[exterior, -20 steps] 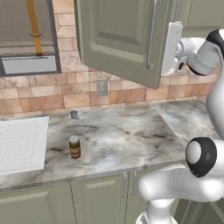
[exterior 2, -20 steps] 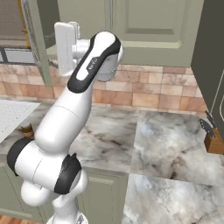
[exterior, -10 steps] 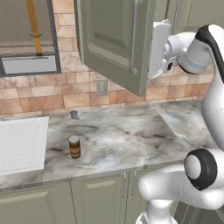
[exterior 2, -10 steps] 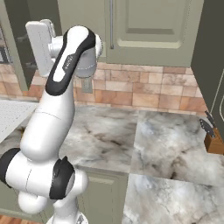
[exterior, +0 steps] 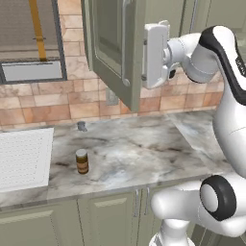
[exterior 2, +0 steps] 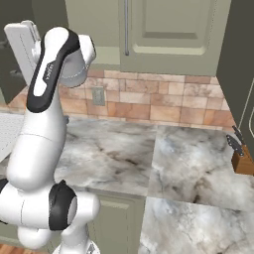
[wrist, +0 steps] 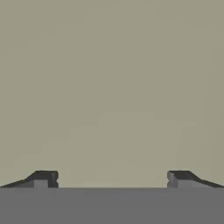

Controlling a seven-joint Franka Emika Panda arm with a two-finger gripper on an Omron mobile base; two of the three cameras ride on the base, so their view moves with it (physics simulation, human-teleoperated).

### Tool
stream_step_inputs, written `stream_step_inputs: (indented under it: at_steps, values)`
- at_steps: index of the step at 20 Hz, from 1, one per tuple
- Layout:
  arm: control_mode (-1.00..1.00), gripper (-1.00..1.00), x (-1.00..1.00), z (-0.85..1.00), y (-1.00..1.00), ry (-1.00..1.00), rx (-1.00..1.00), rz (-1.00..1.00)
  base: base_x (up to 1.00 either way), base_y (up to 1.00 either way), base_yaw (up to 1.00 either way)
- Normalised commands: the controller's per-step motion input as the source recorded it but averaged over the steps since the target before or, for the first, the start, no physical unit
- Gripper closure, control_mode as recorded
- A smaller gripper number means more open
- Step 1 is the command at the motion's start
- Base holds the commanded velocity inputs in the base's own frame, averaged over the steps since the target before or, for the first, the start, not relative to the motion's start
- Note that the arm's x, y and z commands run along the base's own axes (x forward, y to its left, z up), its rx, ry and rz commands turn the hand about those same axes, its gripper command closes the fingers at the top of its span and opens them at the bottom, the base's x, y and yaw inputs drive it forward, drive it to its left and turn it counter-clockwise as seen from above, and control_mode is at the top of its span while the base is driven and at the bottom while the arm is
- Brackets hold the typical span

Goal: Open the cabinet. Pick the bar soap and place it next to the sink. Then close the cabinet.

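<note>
Pincer [wrist: 112,178] released, jaws spread wide, nothing between them; plain sage-green surface straight ahead. Hand raised beside the swung-out door of the cabinet [exterior: 111,53]. Sink [exterior: 24,158] well below and to the pincer's left; brown jar [exterior: 82,161] on the marble counter [exterior: 139,151] between.

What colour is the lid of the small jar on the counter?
Off-white, on the brown jar; best seen in the left base view.
</note>
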Motion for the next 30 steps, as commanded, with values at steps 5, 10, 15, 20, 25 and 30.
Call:
stream_step_inputs:
  at_steps: [5,10,15,20,25,30]
  values:
    - [-1.0,-1.0,0.03,-0.06,0.49,0.0,0.0,-0.2,0.0,0.0,0.0]
    - [-1.0,-1.0,0.09,-0.08,0.41,0.0,0.0,-0.2,0.0,0.0,0.0]
    - [-1.0,-1.0,0.04,0.02,-0.2,0.07,-0.03,-0.2,0.0,0.0,0.0]
    - [-1.0,-1.0,0.0,0.1,-0.48,0.09,0.0,-0.15,0.0,0.0,0.0]
    - [-1.0,-1.0,0.0,0.2,-0.49,0.0,0.0,-0.07,0.0,0.0,0.0]
    - [-1.0,-1.0,0.0,0.14,-0.47,0.0,0.0,-0.02,0.0,0.0,0.0]
